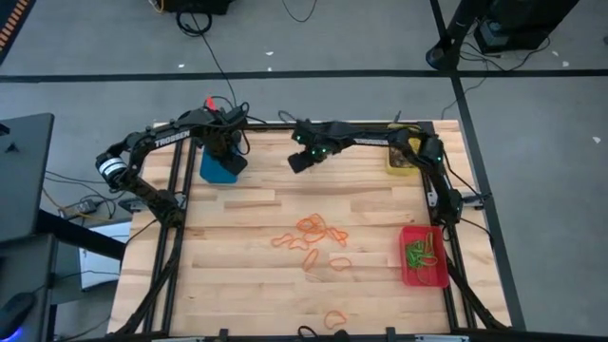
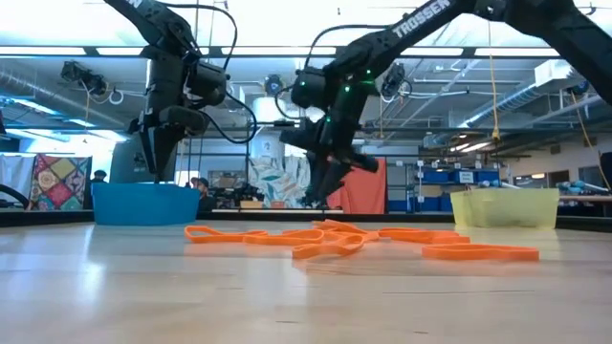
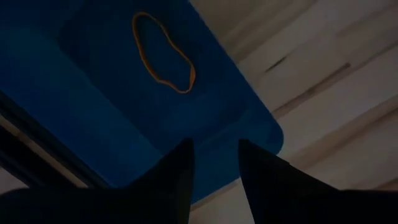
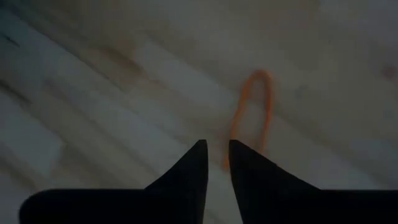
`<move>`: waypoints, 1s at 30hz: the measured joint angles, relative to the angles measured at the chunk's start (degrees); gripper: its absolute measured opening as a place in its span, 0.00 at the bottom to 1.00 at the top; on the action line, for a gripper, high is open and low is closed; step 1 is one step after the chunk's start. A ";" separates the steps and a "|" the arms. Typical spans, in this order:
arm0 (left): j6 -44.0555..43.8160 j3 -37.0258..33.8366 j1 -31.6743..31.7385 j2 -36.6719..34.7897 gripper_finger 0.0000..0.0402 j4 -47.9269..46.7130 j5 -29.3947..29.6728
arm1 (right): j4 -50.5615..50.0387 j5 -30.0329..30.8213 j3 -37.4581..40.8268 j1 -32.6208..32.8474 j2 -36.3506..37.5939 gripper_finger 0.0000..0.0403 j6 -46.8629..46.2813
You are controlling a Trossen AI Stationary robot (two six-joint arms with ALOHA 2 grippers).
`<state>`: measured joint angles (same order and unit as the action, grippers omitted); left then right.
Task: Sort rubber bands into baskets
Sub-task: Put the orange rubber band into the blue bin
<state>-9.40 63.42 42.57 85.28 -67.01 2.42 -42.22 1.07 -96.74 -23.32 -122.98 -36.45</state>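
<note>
Several orange rubber bands [image 1: 313, 233] lie loose on the middle of the wooden table [image 1: 237, 275], and show in the low view too [image 2: 325, 239]. My left gripper [image 1: 225, 157] hangs open, pointing down over the blue basket [image 3: 93, 93], where one orange band [image 3: 142, 55] lies on the floor. My right gripper [image 1: 299, 163] hovers off the table at the far side, between the blue basket and the yellow basket [image 1: 401, 160], nearly shut and empty. The red basket [image 1: 425, 256] at the right holds green bands. My right gripper holds nothing, coming from above and slanting down. The picture is blurred, but the fingers can be seen to be empty. An orange loop lies beyond the fingers, on the table.
One orange band [image 1: 334, 318] lies alone near the front edge. Black frame rails run along the table's left and right sides. The yellow basket holds dark bands. Bare wood lies between the band pile and the blue basket.
</note>
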 joint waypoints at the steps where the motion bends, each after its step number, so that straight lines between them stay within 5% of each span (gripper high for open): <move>1: 0.04 0.00 0.00 0.02 0.32 0.11 0.00 | 0.68 -0.07 -0.08 -0.47 0.12 0.19 0.57; 14: -0.27 0.00 -0.13 0.04 0.32 1.92 0.09 | 5.44 -3.66 4.08 -1.72 -3.34 0.19 3.56; 26: -1.59 -0.02 -2.51 0.06 0.32 4.75 -1.13 | -8.33 -2.51 4.01 4.98 -3.28 0.17 10.63; 30: -1.13 -0.02 -3.85 0.08 0.32 7.50 -3.91 | -8.79 -2.73 4.25 6.37 -2.92 0.10 17.08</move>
<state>-10.54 63.40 38.72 85.36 -59.51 -1.49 -51.01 -1.66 -92.49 -16.95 -125.90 -19.37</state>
